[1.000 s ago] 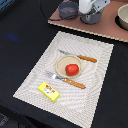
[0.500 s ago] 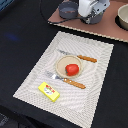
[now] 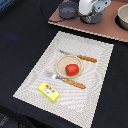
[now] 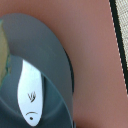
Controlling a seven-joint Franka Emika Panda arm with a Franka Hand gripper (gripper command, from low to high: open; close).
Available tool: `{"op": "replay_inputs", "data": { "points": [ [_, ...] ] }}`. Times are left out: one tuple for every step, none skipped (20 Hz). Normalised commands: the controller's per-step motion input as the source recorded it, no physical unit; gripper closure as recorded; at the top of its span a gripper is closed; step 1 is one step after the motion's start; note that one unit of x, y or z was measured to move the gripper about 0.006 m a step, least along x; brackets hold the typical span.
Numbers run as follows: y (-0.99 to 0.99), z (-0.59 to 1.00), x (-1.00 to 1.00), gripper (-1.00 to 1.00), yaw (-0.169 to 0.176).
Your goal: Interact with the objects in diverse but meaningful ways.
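Note:
My gripper [image 3: 93, 10] hangs over a grey pot [image 3: 93, 18] on the brown board [image 3: 107, 27] at the back; its fingers are hidden and I cannot tell if they are open. The wrist view shows the grey pot's inside [image 4: 35, 55] close up with a white object [image 4: 31, 92] lying in it. A second grey pot [image 3: 68, 9] stands to its left in the exterior view. A red tomato [image 3: 72, 69] sits on a small plate [image 3: 61, 64] on the striped placemat [image 3: 35, 80]. A yellow box [image 3: 48, 91] lies near the mat's front. No sausage shows.
A fork [image 3: 70, 81] and a knife [image 3: 82, 57], both orange-handled, lie beside the plate. A pale bowl [image 3: 123, 17] stands at the board's right end in the exterior view. The table around is dark. The mat's edge shows in the wrist view [image 4: 123, 35].

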Motion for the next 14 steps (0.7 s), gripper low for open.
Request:
{"op": "replay_inputs", "data": {
  "points": [
    [0.46, 0.01, -0.1, -1.0, 0.185],
    [0.45, 0.01, -0.11, -1.0, 0.2],
    [0.41, 0.0, -0.15, -1.0, 0.221],
    [0.4, 0.0, -0.17, -1.0, 0.22],
    [0.38, 0.0, -0.16, -1.0, 0.237],
    [0.38, 0.0, -0.15, -1.0, 0.235],
    [0.35, -0.04, -0.19, -1.0, 0.236],
    [0.29, -0.06, -0.16, -1.0, 0.199],
    [0.25, -0.02, -0.07, -1.0, 0.14],
    [0.17, 0.0, 0.0, -1.0, 0.086],
    [0.06, 0.0, 0.03, -1.0, 0.058],
    [0.0, 0.0, 0.16, -1.0, 0.012],
    [0.0, 0.02, 0.25, -1.0, 0.0],
    [0.0, 0.03, 0.29, -1.0, 0.0]
  ]
}}
